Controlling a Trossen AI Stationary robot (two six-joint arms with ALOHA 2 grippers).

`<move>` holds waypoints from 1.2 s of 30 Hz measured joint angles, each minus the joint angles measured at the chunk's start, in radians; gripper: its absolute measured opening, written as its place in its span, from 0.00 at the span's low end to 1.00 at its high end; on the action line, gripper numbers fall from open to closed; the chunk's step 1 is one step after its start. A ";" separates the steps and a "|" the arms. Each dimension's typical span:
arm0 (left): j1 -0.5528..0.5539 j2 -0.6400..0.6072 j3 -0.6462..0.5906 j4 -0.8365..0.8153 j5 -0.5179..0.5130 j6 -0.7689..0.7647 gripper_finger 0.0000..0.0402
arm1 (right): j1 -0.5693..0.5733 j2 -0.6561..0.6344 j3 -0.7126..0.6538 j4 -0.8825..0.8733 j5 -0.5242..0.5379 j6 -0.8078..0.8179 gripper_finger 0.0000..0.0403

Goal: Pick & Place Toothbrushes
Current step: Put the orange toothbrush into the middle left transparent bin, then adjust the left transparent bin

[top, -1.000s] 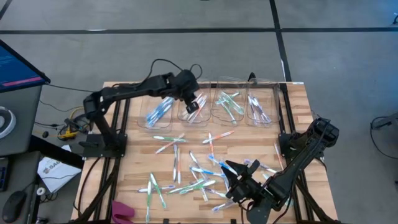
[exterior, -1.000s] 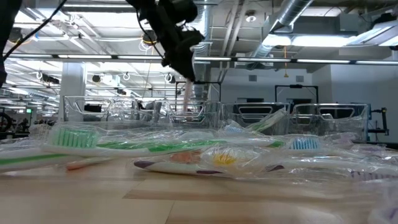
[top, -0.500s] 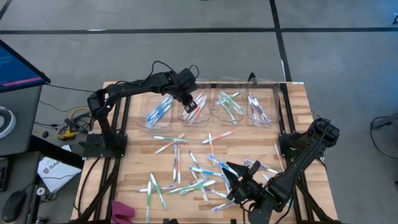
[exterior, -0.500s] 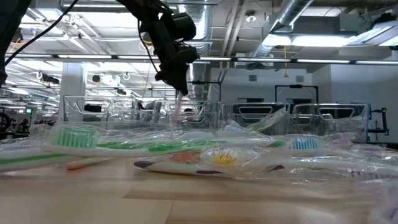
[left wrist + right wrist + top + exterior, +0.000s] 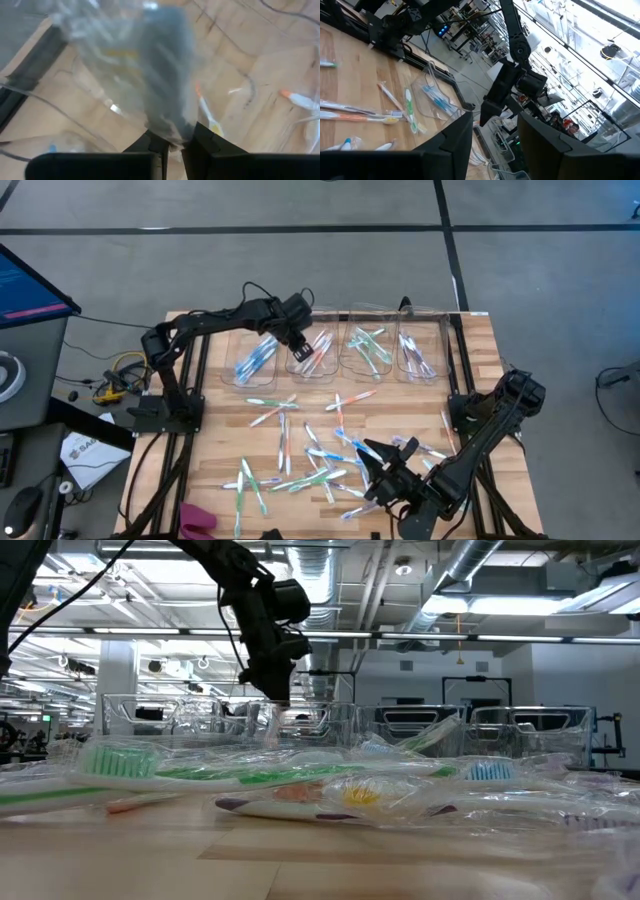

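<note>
Wooden table (image 5: 215, 435), high view. Lower centre: loose toothbrushes (image 5: 310, 455) scattered. Lower right: right gripper (image 5: 372, 463) high above the table, fingers apart, nothing between them. Upper centre: row of four clear bins (image 5: 345, 352), each with brushes inside. Left gripper (image 5: 297, 348) at the second bin from left; fingers nearly together, pinching a clear-wrapped toothbrush (image 5: 165, 100) in the wrist view.
</note>
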 joint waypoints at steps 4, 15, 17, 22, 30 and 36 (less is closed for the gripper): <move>-0.001 -0.001 -0.030 0.029 0.002 0.004 0.09 | 0.000 0.000 0.000 0.000 0.000 0.005 0.37; -0.001 -0.001 -0.056 0.096 -0.056 0.028 0.34 | 0.000 0.000 0.000 0.000 0.000 0.005 0.37; -0.001 -0.001 -0.056 0.098 -0.070 0.028 0.38 | 0.000 0.000 0.000 0.000 0.000 0.005 0.37; -0.002 -0.018 -0.058 0.102 -0.071 0.031 0.46 | 0.002 0.000 0.000 0.000 0.000 0.005 0.37; -0.039 -0.159 -0.058 0.108 -0.072 0.031 0.47 | 0.002 0.000 0.000 -0.008 0.000 0.005 0.37; -0.118 -0.307 -0.063 0.114 -0.073 0.031 0.47 | 0.009 0.000 0.000 -0.019 -0.043 0.005 0.37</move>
